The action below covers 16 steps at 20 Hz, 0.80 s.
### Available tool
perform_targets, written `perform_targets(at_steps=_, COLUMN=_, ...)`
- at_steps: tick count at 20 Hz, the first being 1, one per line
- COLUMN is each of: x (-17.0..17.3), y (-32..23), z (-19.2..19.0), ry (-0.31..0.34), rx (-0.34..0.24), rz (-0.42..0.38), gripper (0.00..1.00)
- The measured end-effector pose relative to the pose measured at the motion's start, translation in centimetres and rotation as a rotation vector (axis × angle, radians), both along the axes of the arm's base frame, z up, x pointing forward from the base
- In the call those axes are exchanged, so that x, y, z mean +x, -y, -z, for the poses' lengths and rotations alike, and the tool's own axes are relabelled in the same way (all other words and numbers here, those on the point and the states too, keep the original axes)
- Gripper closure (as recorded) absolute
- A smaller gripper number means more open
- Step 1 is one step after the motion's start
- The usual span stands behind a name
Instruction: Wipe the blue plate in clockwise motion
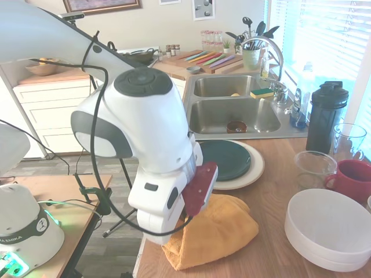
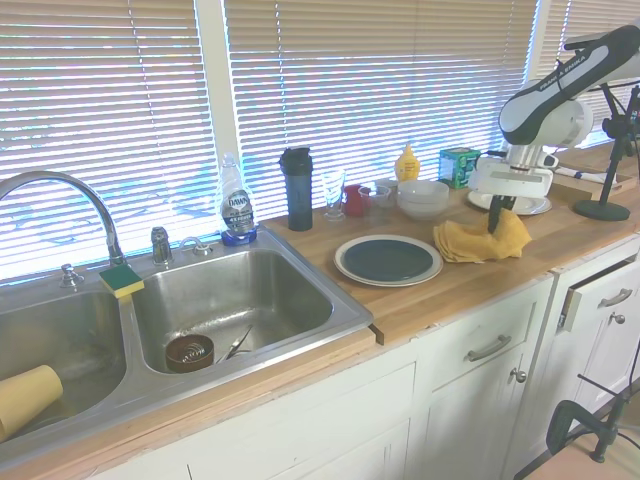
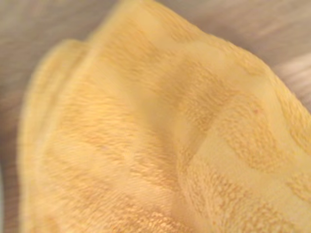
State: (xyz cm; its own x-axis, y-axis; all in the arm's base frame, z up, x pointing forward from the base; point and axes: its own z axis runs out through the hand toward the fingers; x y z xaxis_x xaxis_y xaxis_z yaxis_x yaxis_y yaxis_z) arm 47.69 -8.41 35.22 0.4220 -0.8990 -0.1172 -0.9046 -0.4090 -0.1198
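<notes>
The blue plate (image 1: 226, 157) (image 2: 388, 258) lies flat on a larger cream plate (image 1: 253, 172) (image 2: 345, 266) on the wooden counter, just right of the sink. A crumpled yellow towel (image 1: 223, 231) (image 2: 468, 243) sits heaped on the counter beside the plates, apart from them. My gripper (image 2: 496, 222) points down into the top of the towel heap. In the first exterior view the arm's wrist hides it. The yellow towel (image 3: 160, 136) fills the wrist view from very close, blurred.
A stack of white bowls (image 1: 330, 229) (image 2: 423, 198), a red mug (image 1: 353, 178), a clear cup (image 1: 313, 168) and a black shaker bottle (image 1: 326, 116) stand behind the towel and plates. The double sink (image 1: 232, 113) lies beyond the plates. The counter's front edge runs close to the towel.
</notes>
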Motion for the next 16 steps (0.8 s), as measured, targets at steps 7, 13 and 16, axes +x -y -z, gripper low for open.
perform_targets(at_steps=7, x=0.0, y=0.4, z=0.9, ry=-0.015, rx=-0.003, rz=0.001, gripper=0.0)
perform_targets(at_steps=13, x=-0.2, y=0.4, z=1.3, ry=-0.014, rx=-0.019, rz=-0.009, gripper=0.0)
perform_targets(at_steps=16, x=-0.5, y=0.4, z=1.7, ry=-0.017, rx=-0.025, rz=-0.013, gripper=0.0)
